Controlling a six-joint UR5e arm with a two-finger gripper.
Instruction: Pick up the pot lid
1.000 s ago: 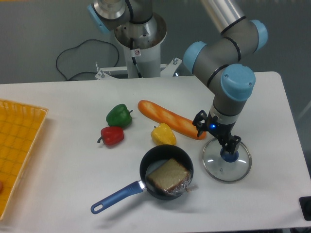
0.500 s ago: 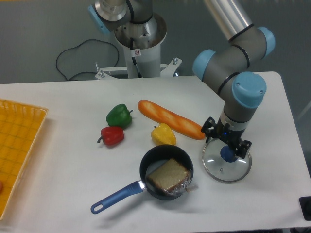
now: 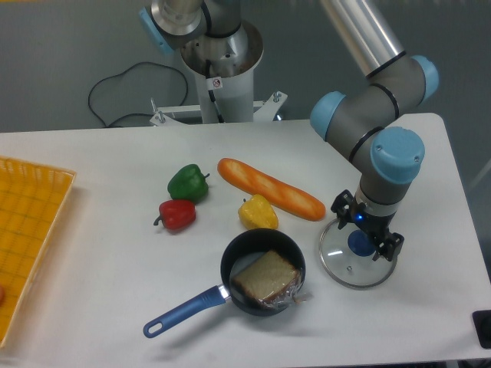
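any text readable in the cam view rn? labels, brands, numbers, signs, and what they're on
None legible.
Pot lid: no readable marking on the glass or the blue knob.
Pan and its blue handle: no readable text.
Brown block in the pan: no readable print.
Orange crate: no readable label.
Any finer print would be too small to read here.
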